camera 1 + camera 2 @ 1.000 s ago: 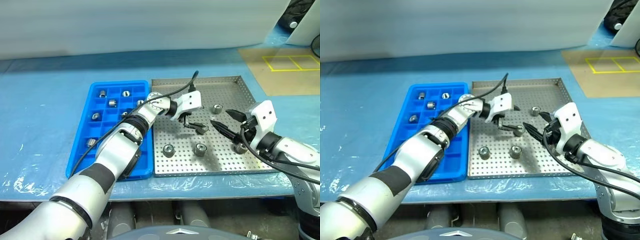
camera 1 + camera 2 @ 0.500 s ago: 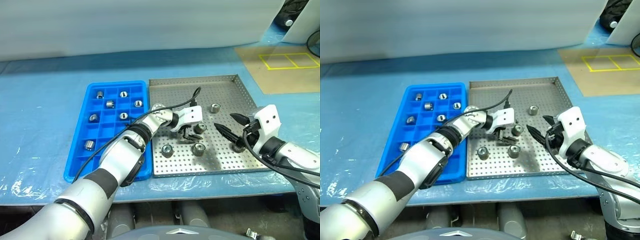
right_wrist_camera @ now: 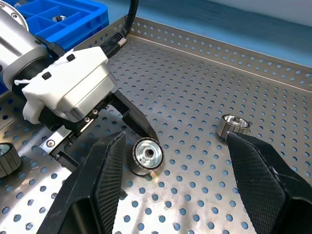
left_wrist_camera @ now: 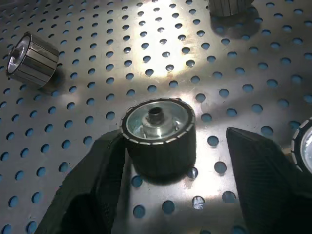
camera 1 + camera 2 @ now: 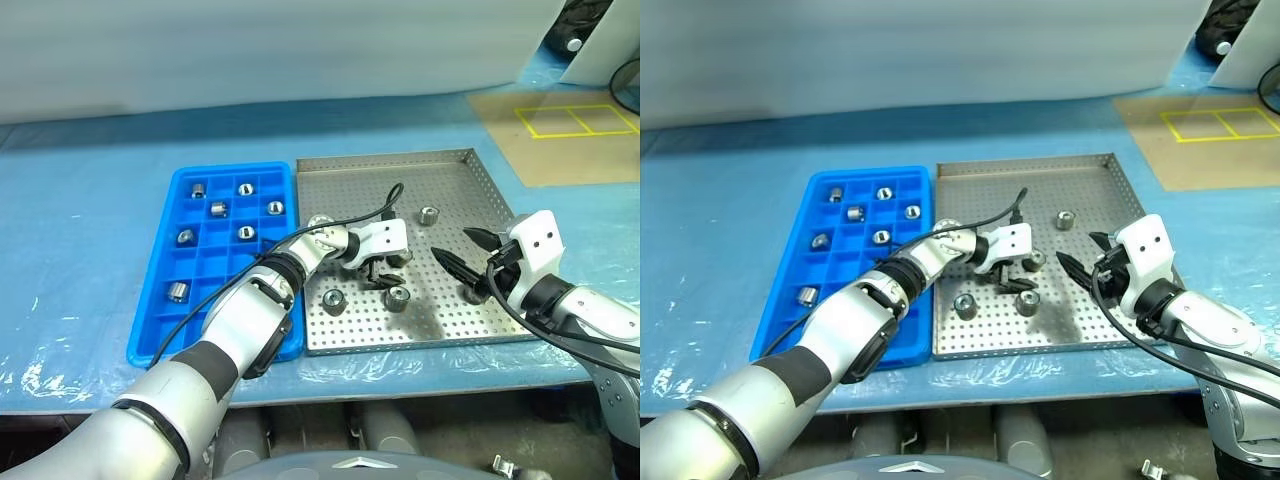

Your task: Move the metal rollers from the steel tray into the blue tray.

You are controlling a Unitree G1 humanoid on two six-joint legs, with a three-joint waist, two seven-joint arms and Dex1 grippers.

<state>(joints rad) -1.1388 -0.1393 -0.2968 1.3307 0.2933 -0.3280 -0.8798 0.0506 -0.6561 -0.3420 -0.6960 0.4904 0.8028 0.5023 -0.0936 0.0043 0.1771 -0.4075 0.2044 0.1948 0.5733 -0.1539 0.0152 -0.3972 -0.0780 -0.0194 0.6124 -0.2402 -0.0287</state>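
On the left lies the blue tray [image 5: 160, 320], with seven metal rollers [image 5: 218, 208] already in its far and middle compartments. To its right is the steel tray [image 5: 460, 170], where several rollers remain. Our left gripper [image 5: 382, 272] is low in the middle of this tray, its fingers [image 4: 92, 180] open around one roller [image 4: 158, 131]; one finger touches it, the other is apart. We judge this the grasping step: next, close, lift and carry left. Our right gripper [image 5: 458, 258] hovers released near the right side.
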